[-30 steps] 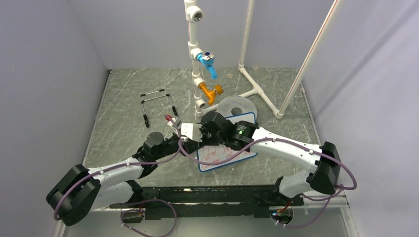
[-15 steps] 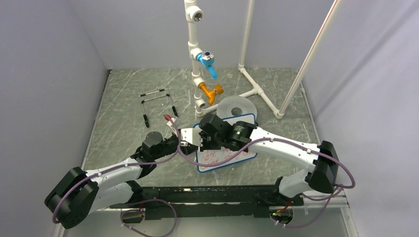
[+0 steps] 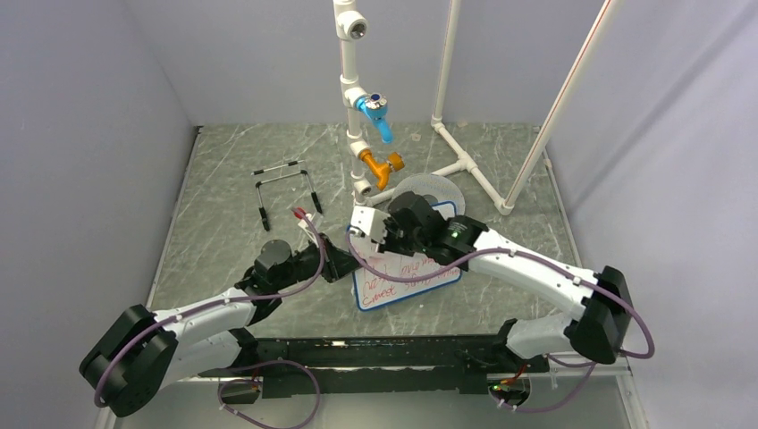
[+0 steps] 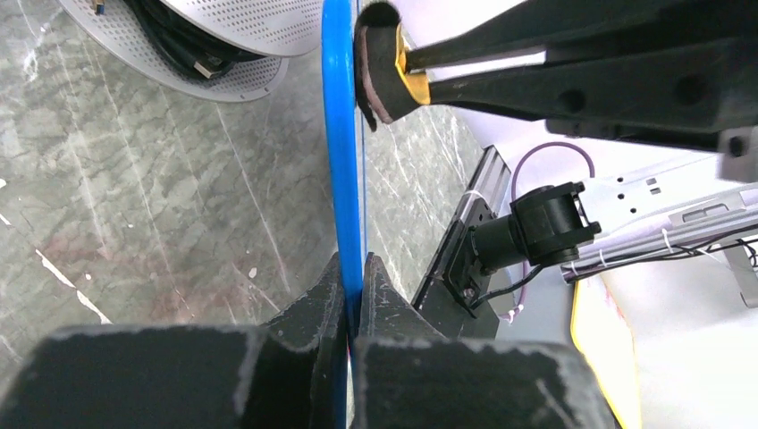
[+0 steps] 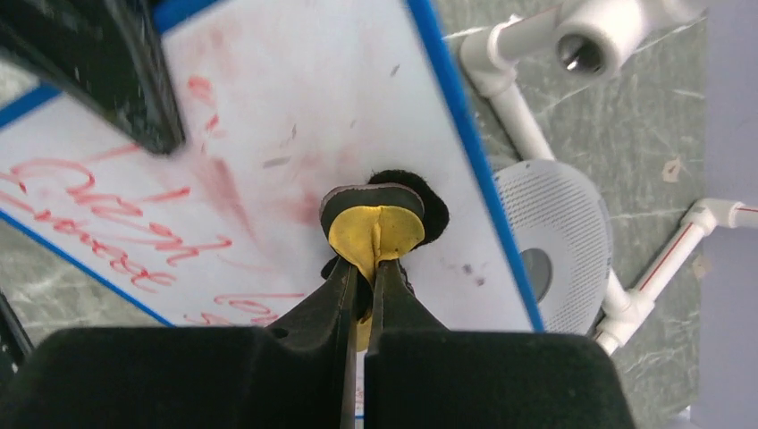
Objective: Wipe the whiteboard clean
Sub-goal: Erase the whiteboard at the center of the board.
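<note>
The whiteboard (image 3: 404,286) lies at the table's middle, blue-framed, with red writing (image 5: 107,223) on its near part and pink smears (image 5: 214,179) farther up. My left gripper (image 4: 355,264) is shut on the board's blue left edge (image 4: 342,134); in the top view it (image 3: 344,259) sits at the board's left side. My right gripper (image 5: 362,273) is shut on a yellow-and-black eraser pad (image 5: 375,228), which is pressed on the white surface near the far edge. From the left wrist the eraser (image 4: 380,67) shows right beside the frame.
A round grey perforated disc (image 3: 429,191) lies just past the board. Behind it rises a white pipe frame (image 3: 350,80) with a blue valve (image 3: 375,112) and an orange valve (image 3: 384,165). A black wire stand (image 3: 286,188) is at the far left.
My right gripper has swept the eraser toward the far end of the board, uncovering more red writing at the near end. The left gripper has kept its hold on the edge.
</note>
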`<state>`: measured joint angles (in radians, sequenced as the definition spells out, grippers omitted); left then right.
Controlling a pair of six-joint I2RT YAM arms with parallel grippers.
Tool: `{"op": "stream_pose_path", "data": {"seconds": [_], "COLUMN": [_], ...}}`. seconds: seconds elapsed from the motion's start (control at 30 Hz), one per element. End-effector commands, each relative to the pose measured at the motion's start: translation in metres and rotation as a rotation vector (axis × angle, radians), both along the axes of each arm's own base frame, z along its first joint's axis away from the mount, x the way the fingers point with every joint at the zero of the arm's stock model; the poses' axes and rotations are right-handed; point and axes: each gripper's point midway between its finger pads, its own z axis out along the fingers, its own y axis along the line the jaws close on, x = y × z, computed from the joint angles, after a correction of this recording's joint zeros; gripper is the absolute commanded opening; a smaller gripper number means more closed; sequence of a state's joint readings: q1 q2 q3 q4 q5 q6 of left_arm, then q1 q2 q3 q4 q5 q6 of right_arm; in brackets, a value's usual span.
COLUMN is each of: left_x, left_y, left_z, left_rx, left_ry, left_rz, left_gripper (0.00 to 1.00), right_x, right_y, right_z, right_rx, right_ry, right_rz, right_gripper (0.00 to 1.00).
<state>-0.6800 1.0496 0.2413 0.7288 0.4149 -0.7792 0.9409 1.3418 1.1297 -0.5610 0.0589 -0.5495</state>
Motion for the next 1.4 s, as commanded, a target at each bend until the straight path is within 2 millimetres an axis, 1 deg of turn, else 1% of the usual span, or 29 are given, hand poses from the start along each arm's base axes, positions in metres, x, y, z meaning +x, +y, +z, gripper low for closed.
{"op": "stream_pose_path", "data": {"seconds": [0.0, 0.07, 0.13, 0.17, 0.23, 0.3, 0.33, 0.4, 0.47, 0.5, 0.53, 0.6, 0.63, 0.7, 0.73, 0.8, 0.83, 0.9, 0.93, 1.0, 1.03, 1.07, 1.1, 1.17, 1.23, 1.27, 1.3, 1.37], "left_x": [-0.023, -0.023, -0.022, -0.022, -0.021, -0.022, -0.023, -0.023, -0.024, -0.024, -0.024, -0.025, -0.025, -0.024, -0.024, -0.024, -0.024, -0.024, -0.024, -0.024, -0.025, -0.025, -0.026, -0.027, -0.028, -0.028, -0.028, -0.028], "left_y": [-0.008, -0.007, -0.008, -0.008, -0.01, -0.011, -0.011, -0.011, -0.011, -0.01, -0.01, -0.009, -0.009, -0.009, -0.009, -0.009, -0.009, -0.01, -0.011, -0.012, -0.013, -0.013, -0.013, -0.013, -0.013, -0.012, -0.012, -0.011], "left_z": [0.055, 0.053, 0.054, 0.054, 0.054, 0.054, 0.054, 0.053, 0.053, 0.052, 0.053, 0.053, 0.054, 0.054, 0.054, 0.054, 0.054, 0.052, 0.051, 0.051, 0.051, 0.051, 0.051, 0.05, 0.05, 0.049, 0.048, 0.05], "left_rx": [-0.128, -0.126, -0.127, -0.128, -0.132, -0.137, -0.138, -0.139, -0.138, -0.136, -0.136, -0.136, -0.135, -0.135, -0.136, -0.137, -0.138, -0.138, -0.137, -0.139, -0.139, -0.141, -0.142, -0.142, -0.143, -0.139, -0.137, -0.135], "left_ry": [-0.211, -0.207, -0.204, -0.203, -0.201, -0.196, -0.193, -0.191, -0.193, -0.194, -0.197, -0.203, -0.205, -0.21, -0.212, -0.212, -0.209, -0.202, -0.199, -0.196, -0.194, -0.194, -0.193, -0.19, -0.194, -0.196, -0.198, -0.207], "left_rz": [-0.133, -0.132, -0.133, -0.133, -0.137, -0.145, -0.149, -0.152, -0.153, -0.152, -0.15, -0.151, -0.151, -0.153, -0.155, -0.157, -0.159, -0.162, -0.166, -0.174, -0.179, -0.183, -0.188, -0.193, -0.195, -0.192, -0.192, -0.188], "left_gripper": [0.0, 0.0, 0.0, 0.0, 0.0, 0.0, 0.0, 0.0, 0.0, 0.0, 0.0, 0.0, 0.0, 0.0, 0.0, 0.0, 0.0, 0.0, 0.0, 0.0, 0.0, 0.0, 0.0, 0.0, 0.0, 0.0, 0.0, 0.0], "right_x": [-0.019, -0.04, -0.054, -0.059, -0.06, -0.048, -0.038, -0.014, 0.013, 0.023, 0.03, 0.032, 0.027, 0.013, 0.004, -0.018, -0.03, -0.049, -0.054, -0.055, -0.051, -0.042, -0.03, -0.001, 0.027, 0.037, 0.043, 0.044], "right_y": [-0.014, -0.005, 0.009, 0.019, 0.033, 0.046, 0.05, 0.048, 0.034, 0.024, 0.014, -0.003, -0.012, -0.02, -0.021, -0.015, -0.009, 0.006, 0.015, 0.032, 0.039, 0.048, 0.051, 0.046, 0.027, 0.014, 0.002, -0.016], "right_z": [-0.039, -0.046, -0.044, -0.042, -0.035, -0.022, -0.013, 0.004, 0.015, 0.018, 0.018, 0.011, 0.001, -0.02, -0.03, -0.043, -0.047, -0.048, -0.045, -0.033, -0.026, -0.012, -0.002, 0.018, 0.028, 0.027, 0.025, 0.013], "right_rx": [-0.043, -0.031, -0.026, -0.028, -0.015, 0.019, 0.045, 0.091, 0.123, 0.133, 0.135, 0.115, 0.09, 0.048, 0.031, 0.018, 0.015, 0.022, 0.028, 0.058, 0.075, 0.101, 0.12, 0.165, 0.198, 0.198, 0.191, 0.165], "right_ry": [0.06, 0.115, 0.137, 0.141, 0.133, 0.116, 0.093, 0.064, 0.031, 0.017, 0.009, 0.006, 0.013, 0.05, 0.075, 0.117, 0.135, 0.162, 0.173, 0.193, 0.198, 0.176, 0.151, 0.12, 0.097, 0.081, 0.063, 0.056], "right_rz": [0.061, 0.141, 0.204, 0.233, 0.245, 0.207, 0.175, 0.089, -0.007, -0.047, -0.072, -0.092, -0.087, -0.054, -0.026, 0.053, 0.099, 0.172, 0.199, 0.208, 0.198, 0.182, 0.147, 0.053, -0.044, -0.086, -0.114, -0.135], "right_gripper": [0.0, 0.0, 0.0, 0.0, 0.0, 0.0, 0.0, 0.0, 0.0, 0.0, 0.0, 0.0, 0.0, 0.0, 0.0, 0.0, 0.0, 0.0, 0.0, 0.0, 0.0, 0.0, 0.0, 0.0, 0.0, 0.0, 0.0, 0.0]}}
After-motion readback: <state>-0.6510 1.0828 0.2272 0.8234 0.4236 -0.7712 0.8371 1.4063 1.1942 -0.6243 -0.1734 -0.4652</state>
